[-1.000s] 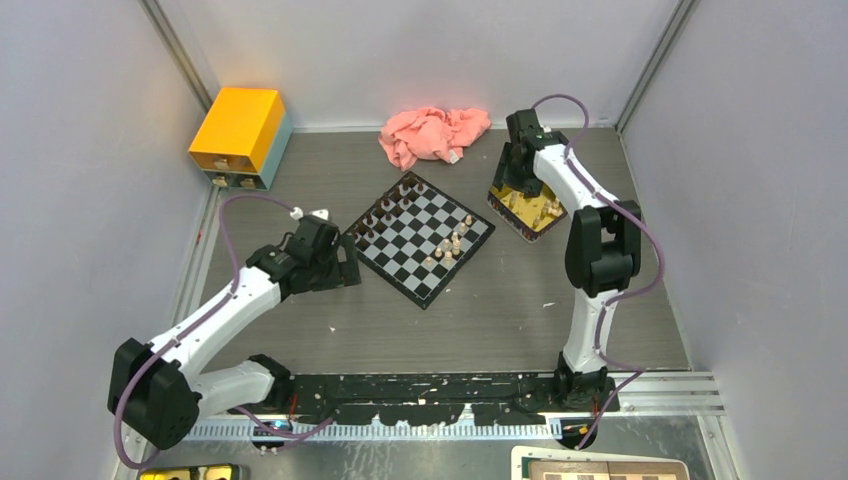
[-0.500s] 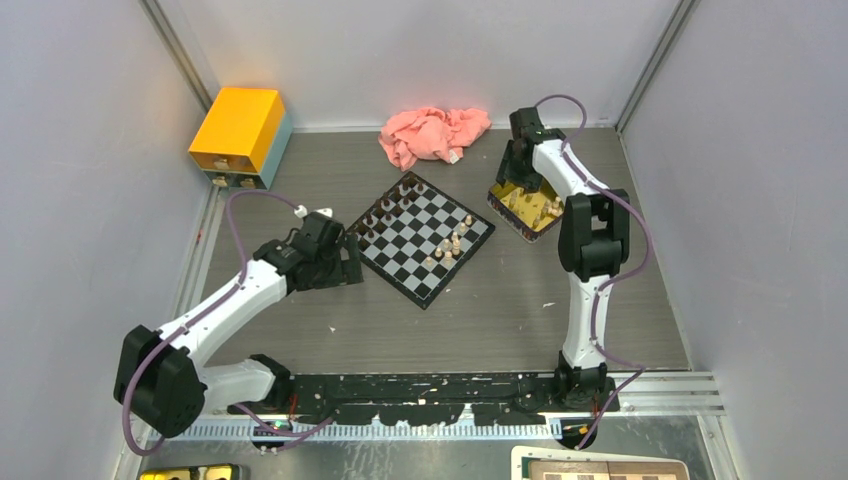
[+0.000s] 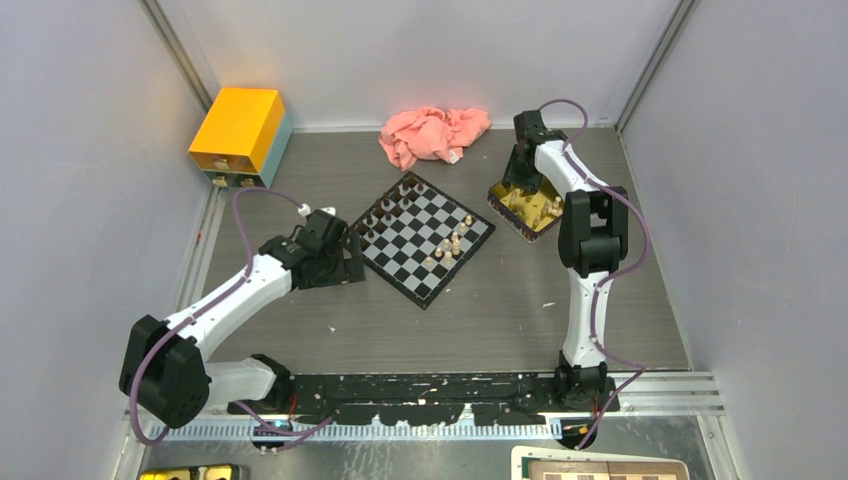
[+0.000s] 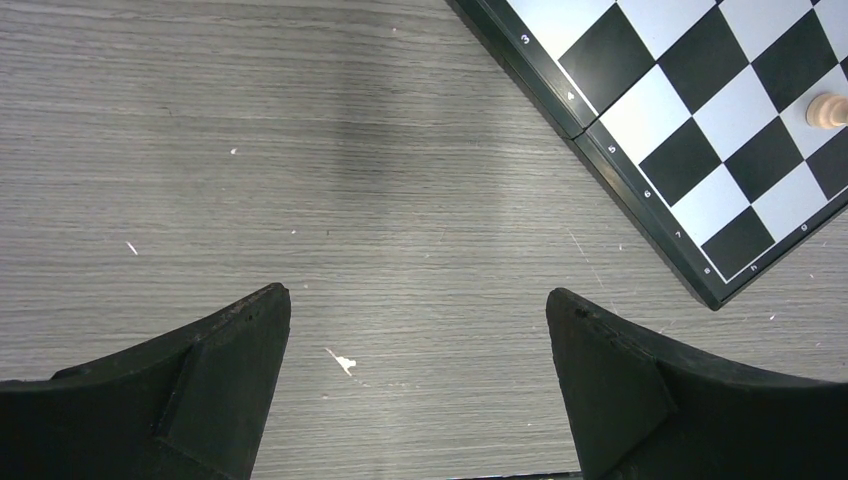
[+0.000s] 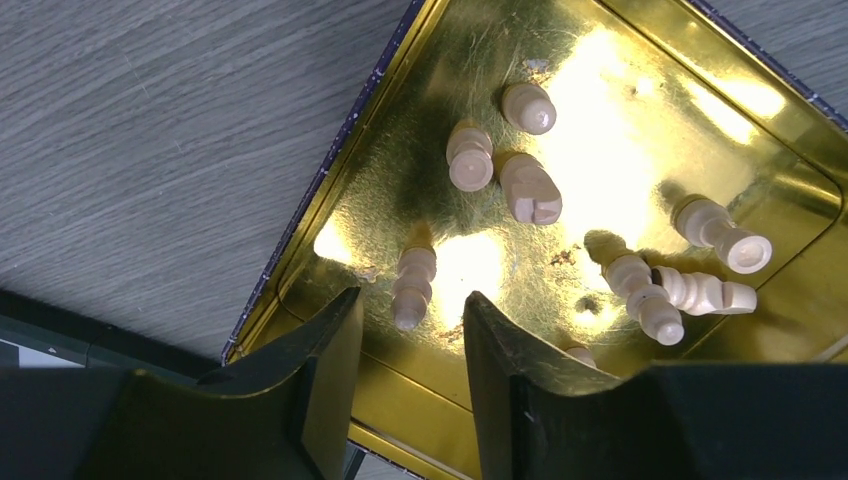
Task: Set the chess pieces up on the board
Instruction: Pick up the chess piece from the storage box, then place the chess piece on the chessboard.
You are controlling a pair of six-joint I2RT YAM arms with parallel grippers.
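Standing upright, pale chess piece, seemingly lengthwise within right gripper

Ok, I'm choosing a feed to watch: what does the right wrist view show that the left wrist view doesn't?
Only right wrist: a gold tray holding loose pale pieces, the right tool open astride one. Only left wrist: the board's checkered corner with one pale piece, the left tool wide open. Both: the grey wood-grain table.
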